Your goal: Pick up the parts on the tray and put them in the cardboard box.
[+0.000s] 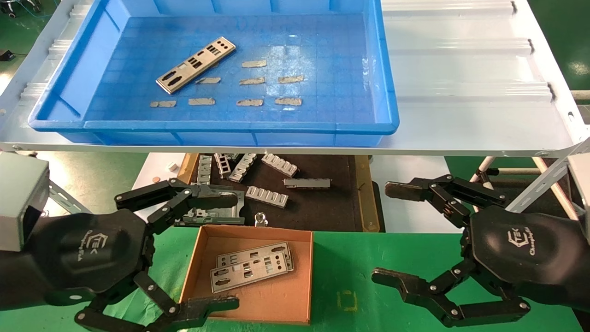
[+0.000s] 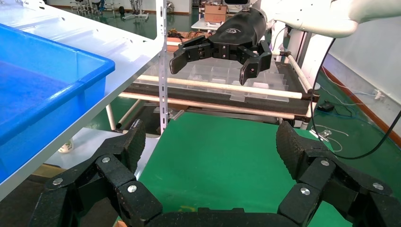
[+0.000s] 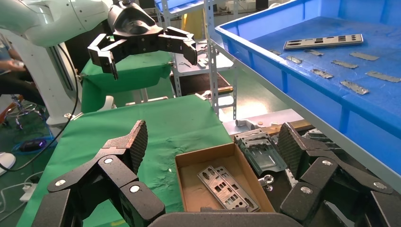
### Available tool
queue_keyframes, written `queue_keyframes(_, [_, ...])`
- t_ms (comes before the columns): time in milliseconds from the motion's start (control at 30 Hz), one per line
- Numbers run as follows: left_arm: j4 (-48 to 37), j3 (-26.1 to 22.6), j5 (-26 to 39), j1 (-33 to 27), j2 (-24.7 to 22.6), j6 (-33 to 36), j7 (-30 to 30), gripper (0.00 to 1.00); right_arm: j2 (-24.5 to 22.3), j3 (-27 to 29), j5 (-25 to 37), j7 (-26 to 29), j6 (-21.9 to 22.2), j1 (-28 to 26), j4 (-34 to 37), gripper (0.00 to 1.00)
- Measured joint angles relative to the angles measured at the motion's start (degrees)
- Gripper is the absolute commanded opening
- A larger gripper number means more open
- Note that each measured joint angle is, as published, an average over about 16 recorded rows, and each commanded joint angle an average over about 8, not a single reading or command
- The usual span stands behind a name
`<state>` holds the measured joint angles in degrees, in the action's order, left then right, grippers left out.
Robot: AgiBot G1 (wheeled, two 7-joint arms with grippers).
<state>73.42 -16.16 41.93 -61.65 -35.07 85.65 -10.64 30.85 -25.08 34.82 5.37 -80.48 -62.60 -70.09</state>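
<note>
One silver punched plate [image 1: 196,65] lies at the far left of the blue tray [image 1: 387,115]; it also shows in the right wrist view [image 3: 324,42]. Two more plates [image 1: 251,267] lie stacked in the cardboard box [image 1: 304,276], which stands on the green table; the right wrist view shows them too [image 3: 227,187]. My left gripper [image 1: 221,251] is open and empty, low at the box's left side. My right gripper [image 1: 396,233] is open and empty, to the right of the box above the green table.
Several small grey strips [image 1: 251,102] lie on the tray floor. The tray rests on a white ribbed shelf [image 1: 461,92]. Below it, a dark mat [image 1: 318,207] holds ribbed grey brackets [image 1: 267,196] and a metal frame [image 3: 262,151] behind the box.
</note>
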Motion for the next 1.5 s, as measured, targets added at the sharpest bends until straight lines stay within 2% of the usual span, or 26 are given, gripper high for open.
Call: queue_keyframes(1500, [0.0, 0.0, 0.0, 0.0, 0.0, 0.0, 0.0, 1.0, 0.0, 0.0, 0.0, 0.0, 0.01, 0.0, 0.0, 1.0])
